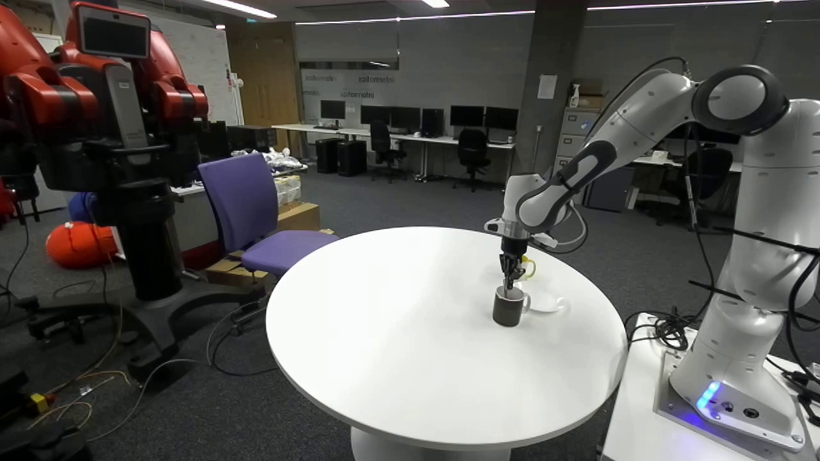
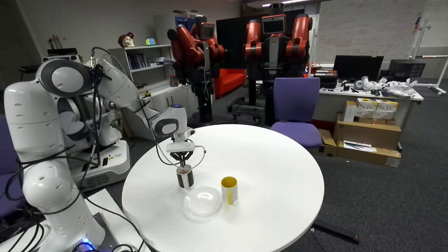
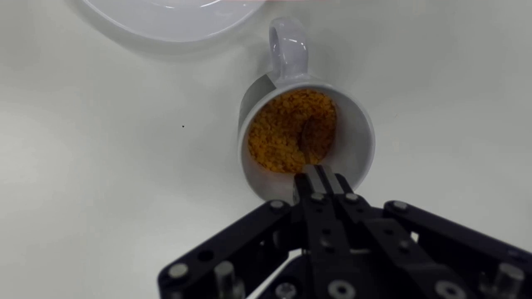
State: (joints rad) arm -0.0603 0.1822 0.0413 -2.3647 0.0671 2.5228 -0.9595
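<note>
Mug (image 3: 354, 131), near centre of the wrist view: probably stiff, slick, breakable ceramic, best grasped by its handle (image 3: 292, 50) and kept level lest grains (image 3: 276, 137) spill. Gripper (image 3: 319, 169): pressed together, tips at its mouth.

It's dim — ceiling lights (image 1: 240, 7) glow (wrist view perhaps soft).

I have a round white table (image 2: 266, 157) on the feed. On it: dark mug (image 2: 185, 176), upright; plate (image 2: 203, 202), flat, near that mug; yellow-handled mug (image 2: 229, 191), upright, beside the plate.
</note>
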